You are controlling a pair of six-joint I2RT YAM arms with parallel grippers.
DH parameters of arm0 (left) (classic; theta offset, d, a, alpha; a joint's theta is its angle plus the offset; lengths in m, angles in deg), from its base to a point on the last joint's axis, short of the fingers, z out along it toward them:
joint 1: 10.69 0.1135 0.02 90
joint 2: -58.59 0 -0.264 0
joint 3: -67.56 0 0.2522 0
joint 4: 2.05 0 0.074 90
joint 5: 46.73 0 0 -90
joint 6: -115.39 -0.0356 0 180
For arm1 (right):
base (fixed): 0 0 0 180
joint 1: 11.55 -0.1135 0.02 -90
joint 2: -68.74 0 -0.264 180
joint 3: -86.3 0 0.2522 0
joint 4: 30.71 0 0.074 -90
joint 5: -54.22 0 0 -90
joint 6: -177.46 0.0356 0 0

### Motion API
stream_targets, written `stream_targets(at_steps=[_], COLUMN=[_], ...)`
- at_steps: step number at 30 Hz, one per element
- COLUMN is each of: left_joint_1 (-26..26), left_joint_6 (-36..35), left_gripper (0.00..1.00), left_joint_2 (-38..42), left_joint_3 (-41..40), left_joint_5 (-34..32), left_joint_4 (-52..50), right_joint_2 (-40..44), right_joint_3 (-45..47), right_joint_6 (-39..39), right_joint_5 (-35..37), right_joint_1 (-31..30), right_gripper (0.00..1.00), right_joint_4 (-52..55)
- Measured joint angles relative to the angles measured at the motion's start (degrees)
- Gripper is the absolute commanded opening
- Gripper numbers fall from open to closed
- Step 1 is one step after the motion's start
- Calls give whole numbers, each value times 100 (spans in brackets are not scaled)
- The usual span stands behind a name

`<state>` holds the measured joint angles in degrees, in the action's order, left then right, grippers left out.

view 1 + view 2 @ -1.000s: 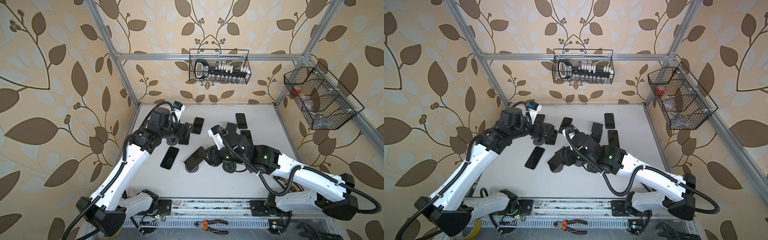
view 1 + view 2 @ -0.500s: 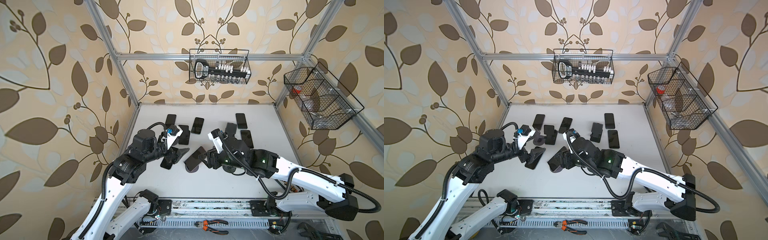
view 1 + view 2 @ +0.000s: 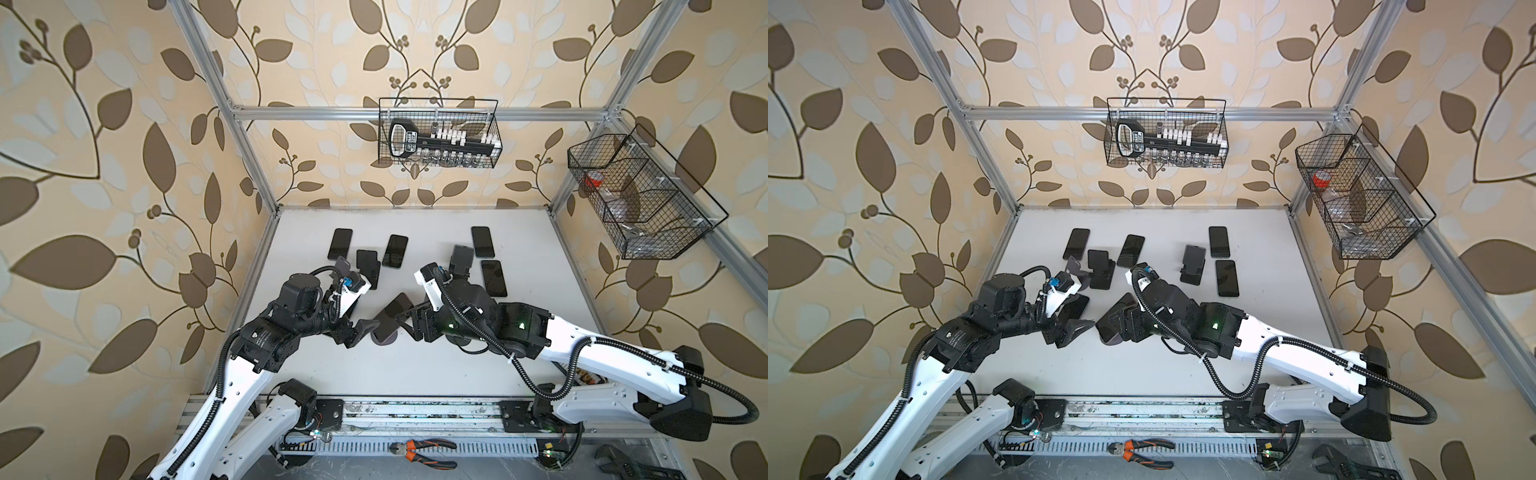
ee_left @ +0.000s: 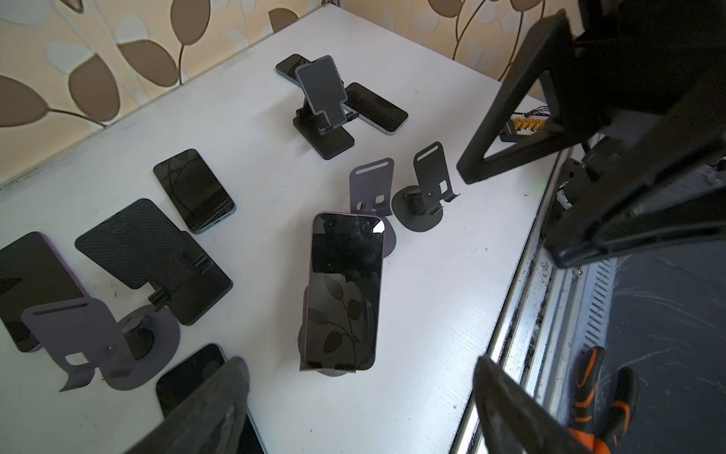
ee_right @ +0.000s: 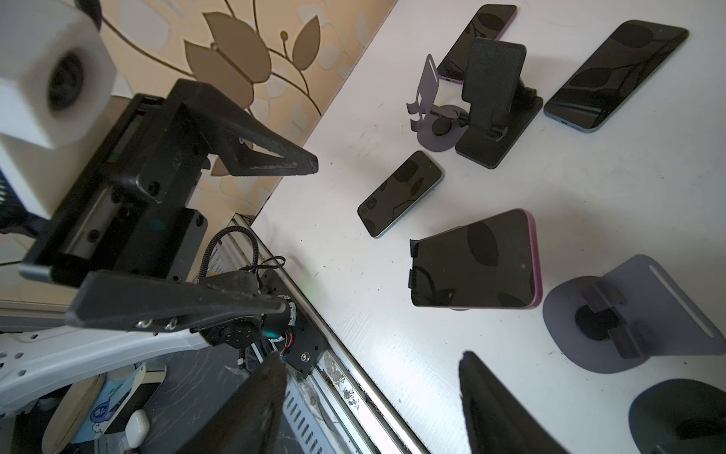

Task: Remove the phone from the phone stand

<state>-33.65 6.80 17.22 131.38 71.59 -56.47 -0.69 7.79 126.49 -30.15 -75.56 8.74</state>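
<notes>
Right, the phone (image 4: pixel 343 291) is sitting propped on the phone stand (image 3: pixel 384 340), leaning back with its dark screen up, near the front middle of the table (image 3: pixel 415 370). The left gripper (image 3: pixel 360 332) is hovering just beside it with jaws apart and nothing between them. In the left wrist view its fingers (image 4: pixel 224 397) are showing wide apart, with the phone beyond the tips. The right gripper (image 3: pixel 411 326) is sitting close on the opposite side, also gaping and holding nothing. The right wrist view is showing the phone ahead of its fingertips, clear of them. So the phone is standing between the two grippers. Loose phones (image 3: pixel 395 251) are lying flat further back, with empty stands (image 4: pixel 426 196) standing among them. Pliers (image 3: pixel 422 451) are lying below the front rail.
</notes>
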Motion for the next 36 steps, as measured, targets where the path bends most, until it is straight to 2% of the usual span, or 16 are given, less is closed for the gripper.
stream_targets(at_steps=[7,23,36], left_joint_1=[0,-153,-986], left_joint_6=[304,382,354], left_gripper=[89,89,89], left_joint_2=[-304,-660,-1106], left_joint_3=[-260,-483,-483], left_joint_5=[15,24,-223], left_joint_4=[531,968,1156], right_joint_2=[37,116,444], right_joint_3=[98,175,404], right_joint_6=[0,-70,-68], right_joint_5=[4,146,295], right_joint_1=[0,0,0], right_gripper=[76,79,79], right_joint_4=[2,28,138])
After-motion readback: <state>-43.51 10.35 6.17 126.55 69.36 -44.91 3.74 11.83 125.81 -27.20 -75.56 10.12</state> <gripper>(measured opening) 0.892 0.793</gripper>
